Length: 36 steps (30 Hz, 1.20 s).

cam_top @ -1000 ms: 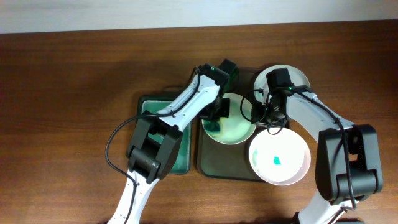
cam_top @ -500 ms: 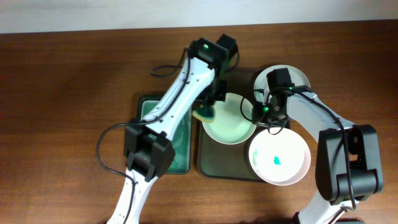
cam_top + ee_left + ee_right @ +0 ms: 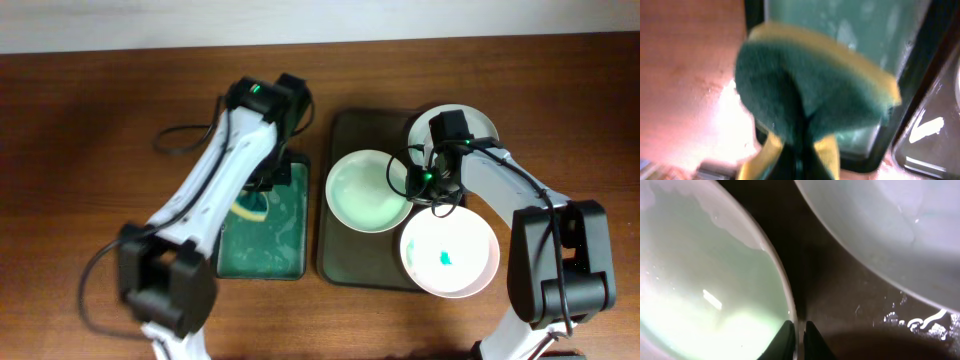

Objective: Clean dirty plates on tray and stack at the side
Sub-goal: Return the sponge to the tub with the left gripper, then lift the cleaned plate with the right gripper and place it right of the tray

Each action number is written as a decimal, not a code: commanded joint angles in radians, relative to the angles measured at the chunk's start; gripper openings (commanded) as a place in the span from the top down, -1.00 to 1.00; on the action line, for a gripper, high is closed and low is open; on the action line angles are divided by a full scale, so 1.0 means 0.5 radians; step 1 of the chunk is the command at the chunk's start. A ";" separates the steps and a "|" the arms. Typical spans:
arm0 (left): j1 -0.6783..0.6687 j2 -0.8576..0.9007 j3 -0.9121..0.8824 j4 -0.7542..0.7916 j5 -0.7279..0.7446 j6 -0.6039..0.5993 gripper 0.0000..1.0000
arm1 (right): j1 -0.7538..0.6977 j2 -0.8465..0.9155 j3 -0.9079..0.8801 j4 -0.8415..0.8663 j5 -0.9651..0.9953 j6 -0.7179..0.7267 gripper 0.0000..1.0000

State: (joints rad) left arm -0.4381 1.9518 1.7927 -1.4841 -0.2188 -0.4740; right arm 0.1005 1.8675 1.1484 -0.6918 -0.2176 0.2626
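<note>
Three white plates lie on the dark tray (image 3: 345,255). The middle plate (image 3: 365,190) is wet and pale green. My right gripper (image 3: 418,181) is shut on its right rim, and the right wrist view shows both fingers pinching that rim (image 3: 797,335). The front plate (image 3: 450,255) carries a teal stain. My right arm partly covers the back plate (image 3: 482,125). My left gripper (image 3: 800,165) is shut on a green and yellow sponge (image 3: 810,95), which hangs over the green basin (image 3: 285,235).
The basin sits just left of the tray, with a narrow gap between them. Bare wooden table (image 3: 100,150) surrounds both. A black cable (image 3: 185,135) loops off the left arm. A second plate's rim (image 3: 890,230) lies close to my right gripper.
My left arm swung left off the middle plate, carrying the sponge over the basin. The right gripper stayed pinched on that plate's rim.
</note>
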 commanded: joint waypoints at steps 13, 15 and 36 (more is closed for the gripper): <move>0.047 -0.216 -1.125 1.196 0.419 0.010 0.74 | -0.017 -0.008 0.001 0.056 -0.138 -0.098 0.92; 0.058 -0.264 -1.059 1.131 0.476 0.039 0.42 | -0.005 -0.056 0.002 0.022 -0.171 -0.091 0.92; 0.071 -0.585 -0.953 1.027 0.477 0.038 -0.99 | 0.765 -0.887 0.002 -0.267 1.689 0.095 0.92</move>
State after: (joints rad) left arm -0.4088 1.6699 1.3052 -0.9688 0.0120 -0.4637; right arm 0.4580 1.4418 1.1469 -0.8124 0.5007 0.2890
